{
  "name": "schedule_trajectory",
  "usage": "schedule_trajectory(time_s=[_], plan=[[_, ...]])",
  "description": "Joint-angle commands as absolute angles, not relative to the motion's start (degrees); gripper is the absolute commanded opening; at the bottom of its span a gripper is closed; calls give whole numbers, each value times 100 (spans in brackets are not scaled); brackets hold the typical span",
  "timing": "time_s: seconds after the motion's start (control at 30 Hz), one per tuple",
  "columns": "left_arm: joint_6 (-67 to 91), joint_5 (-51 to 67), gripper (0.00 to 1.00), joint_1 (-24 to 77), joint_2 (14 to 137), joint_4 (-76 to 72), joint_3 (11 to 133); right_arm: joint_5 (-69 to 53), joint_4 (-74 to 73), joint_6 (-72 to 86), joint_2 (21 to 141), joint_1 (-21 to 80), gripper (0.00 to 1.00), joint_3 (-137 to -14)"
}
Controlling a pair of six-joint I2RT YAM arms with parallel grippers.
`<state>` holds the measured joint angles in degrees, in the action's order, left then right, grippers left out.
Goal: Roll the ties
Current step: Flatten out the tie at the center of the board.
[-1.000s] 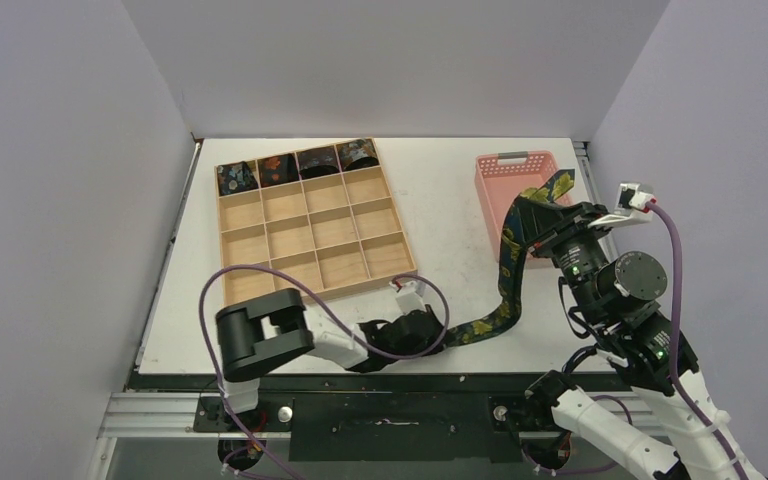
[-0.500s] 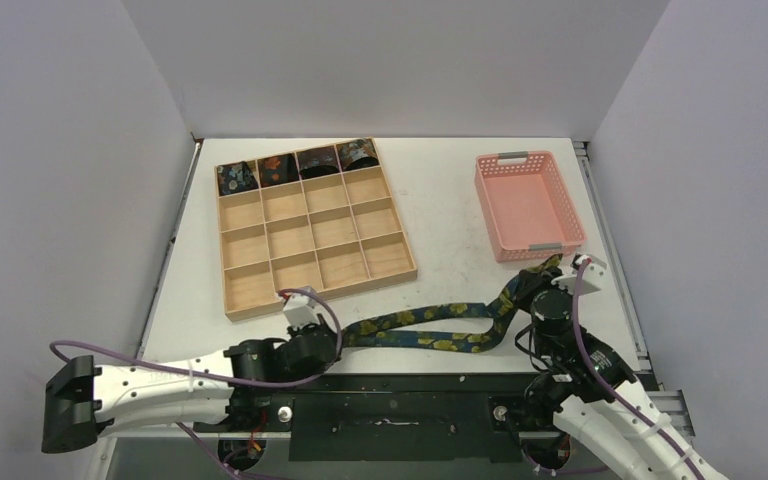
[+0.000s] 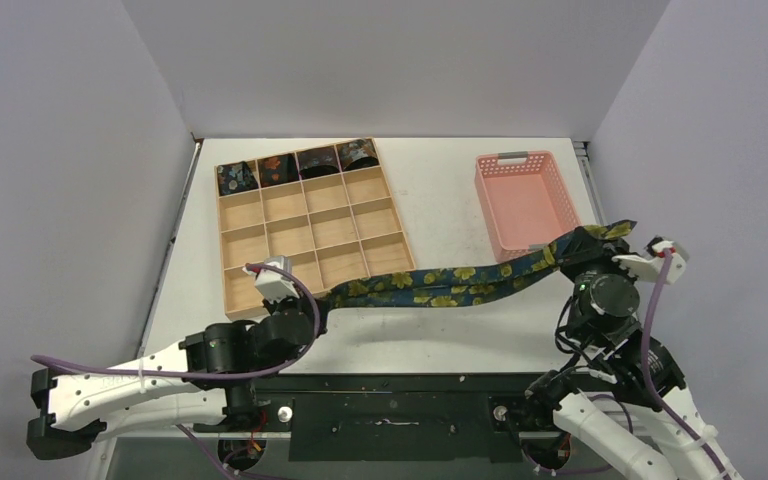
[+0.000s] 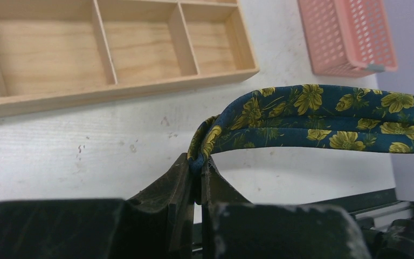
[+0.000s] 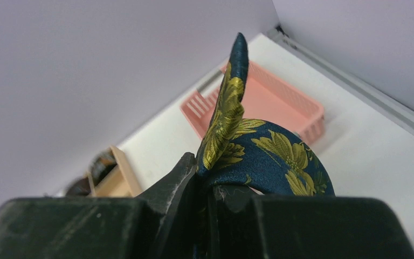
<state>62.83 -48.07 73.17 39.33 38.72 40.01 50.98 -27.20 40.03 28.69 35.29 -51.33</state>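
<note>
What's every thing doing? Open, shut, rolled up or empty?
long tie, unrolled, doubled, stretched between both grippers
left gripper, jaws shut on long tie
right gripper, jaws shut on long tie
wooden tray, back row filled, other compartments empty
rolled ties, coiled, in that back row
pink basket, empty

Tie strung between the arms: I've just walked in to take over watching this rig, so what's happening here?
Both arms are holding one tie. The left gripper is shut on one end near the tray's front edge, and the right gripper is shut on the other end beside the basket. The tie runs doubled and stretched between them, not yet rolled. Four rolled ties sit in the tray's far row; its other compartments are empty.
</note>
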Motion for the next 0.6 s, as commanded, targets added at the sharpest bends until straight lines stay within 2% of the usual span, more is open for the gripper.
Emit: schedule_trajectory(time_s=[0.0,0.27,0.57], plan=[[6372,-5033,0,7173,3927,4036,3503,5471,-3229,4717,3237,3513,5,-4495],[7170,-4211,0,6391,3466,3328,1567,5117,-3749,6970,2984,3460,5,-2371],[7442,-4311,0,6292,2762,3317,1185,5246,-3163,7220,3542,3296,5,-1958]])
